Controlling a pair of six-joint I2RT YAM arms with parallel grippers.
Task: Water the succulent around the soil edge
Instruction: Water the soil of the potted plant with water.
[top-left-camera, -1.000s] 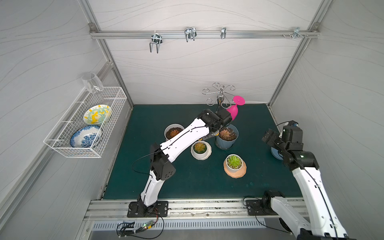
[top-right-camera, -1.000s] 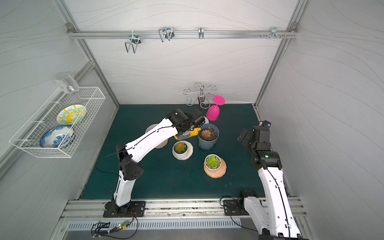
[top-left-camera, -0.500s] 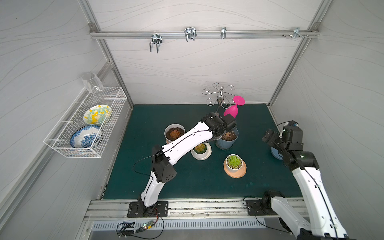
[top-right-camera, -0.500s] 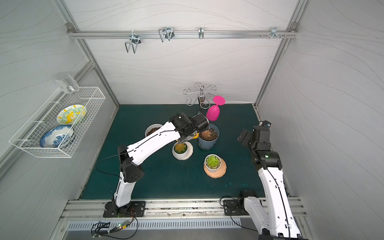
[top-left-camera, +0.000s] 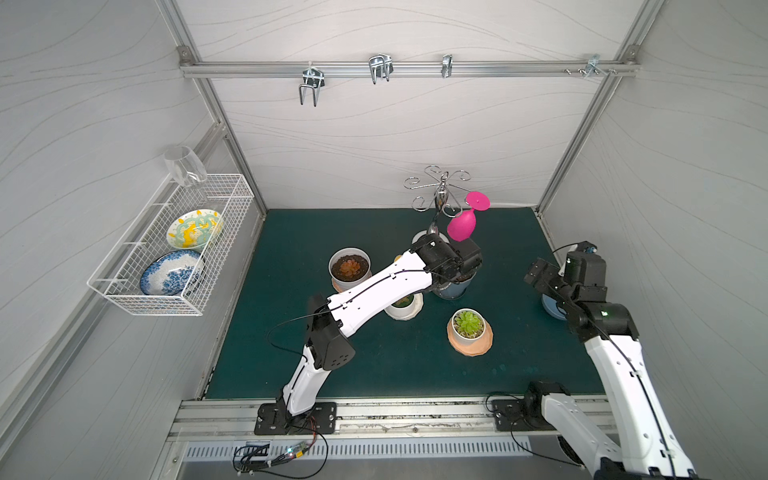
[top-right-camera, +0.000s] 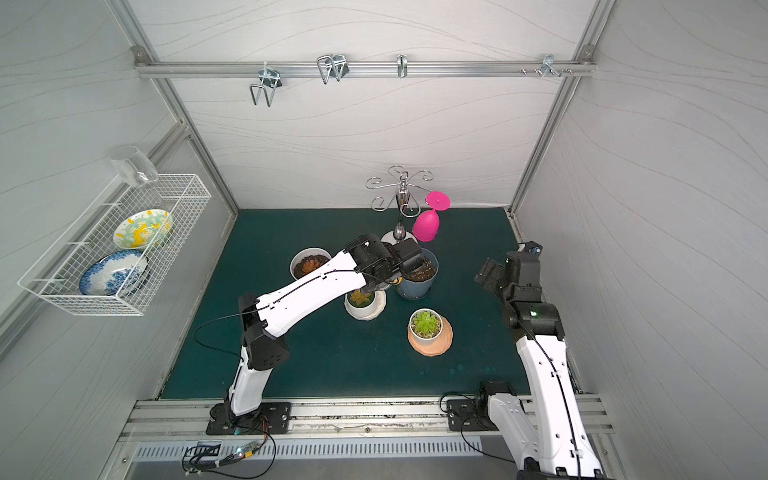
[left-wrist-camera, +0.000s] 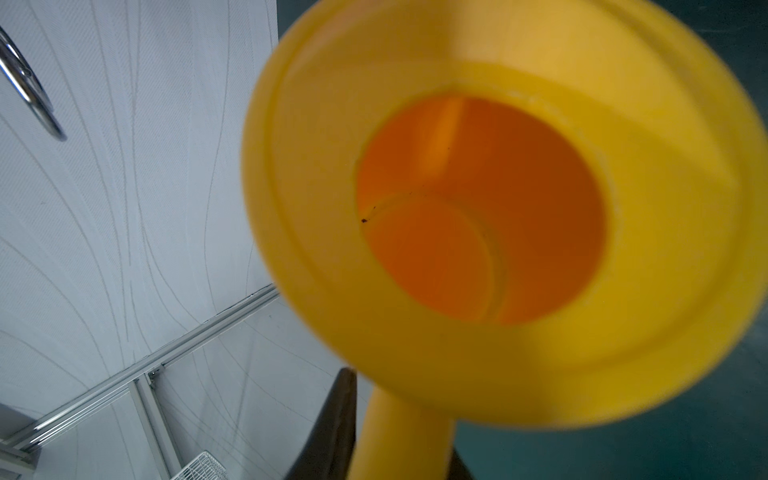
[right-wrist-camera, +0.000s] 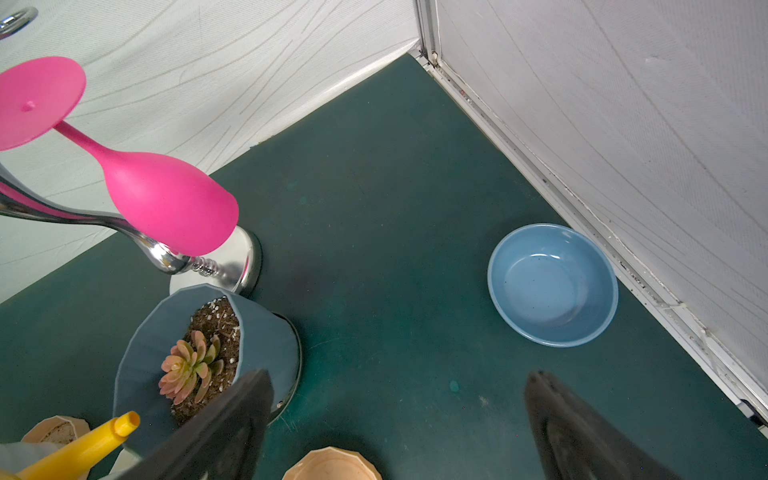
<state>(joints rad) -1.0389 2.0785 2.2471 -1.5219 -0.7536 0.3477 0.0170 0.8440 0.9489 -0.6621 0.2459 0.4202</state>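
Observation:
A pink-green succulent (right-wrist-camera: 189, 368) grows in dark soil in a blue faceted pot (right-wrist-camera: 266, 332), seen in both top views at the mat's middle (top-left-camera: 455, 289). My left gripper (left-wrist-camera: 399, 440) is shut on the handle of a yellow watering can (left-wrist-camera: 478, 208), whose open top fills the left wrist view. The can's spout (right-wrist-camera: 83, 444) ends just outside the blue pot's rim. In both top views the left wrist (top-right-camera: 386, 259) hangs over that pot and hides most of the can. My right gripper (right-wrist-camera: 399, 399) stands open and empty above the mat, to the right of the pots.
A white pot with a reddish succulent (top-left-camera: 350, 268), a white pot (top-left-camera: 403, 309) and a white pot with a green succulent (top-left-camera: 469, 332) stand close by. A pink glass (top-left-camera: 461, 226) hangs on a chrome rack behind. A blue bowl (right-wrist-camera: 552, 284) sits by the right wall.
My left arm has swung right over the blue pot and its wrist has turned, so the yellow can barely shows from above. The right arm has not moved.

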